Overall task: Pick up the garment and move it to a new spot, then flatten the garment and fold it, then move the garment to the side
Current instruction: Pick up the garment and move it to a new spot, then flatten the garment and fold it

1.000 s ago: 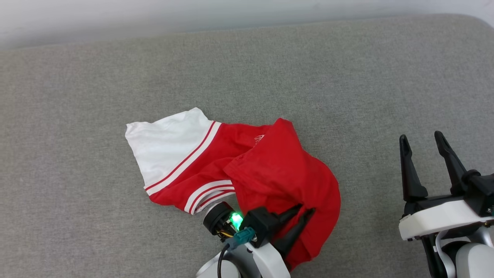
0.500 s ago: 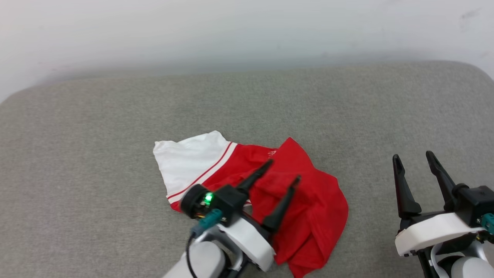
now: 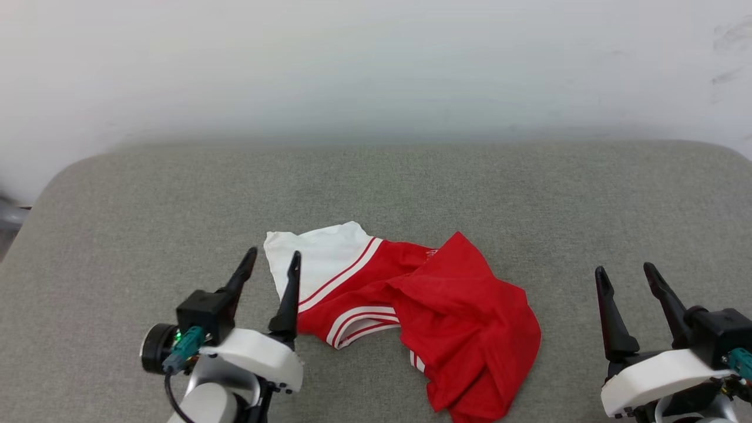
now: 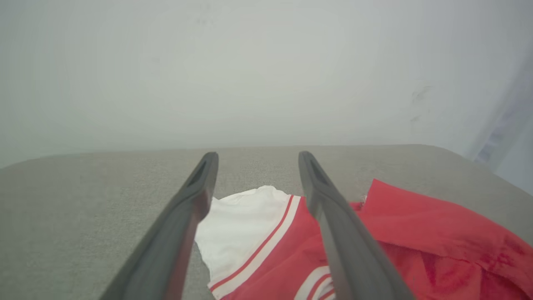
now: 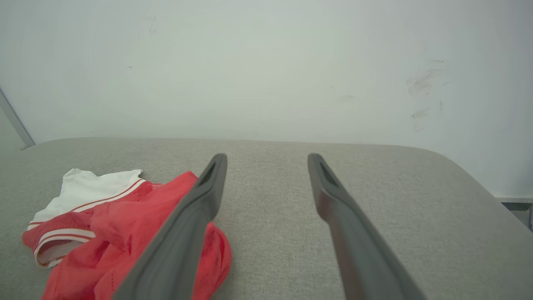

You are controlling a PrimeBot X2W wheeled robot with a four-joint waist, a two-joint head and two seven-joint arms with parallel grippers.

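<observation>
Nearest the robot, the left gripper [image 3: 274, 254] and the right gripper [image 3: 623, 268] flank the work, one on each side. That reads as a ready stance for spreading the cloth from two ends. Both have their jaws spread wide with nothing between them. The left one is just beside the white sleeve [image 3: 317, 258], while the right one is well apart from the cloth. Each arm is held well above the grey padded surface [image 3: 411, 182], white wrist housing toward the robot and dark fingers pointing away toward the wall [image 3: 376, 70]. The left gripper's fingers lean slightly inward to the shirt. A little farther out, the garment [image 3: 452, 311] lies loose near the middle of the pad. It is bunched rather than flat, with the red body heaped over itself on the right and the striped trim curling out below the sleeve (the lettering is just visible in this heap). Judging by that crumple, the flattening step comes next, and the sleeve looks the easiest edge to pinch. Beyond the shirt, bare pad runs back to the wall.
</observation>
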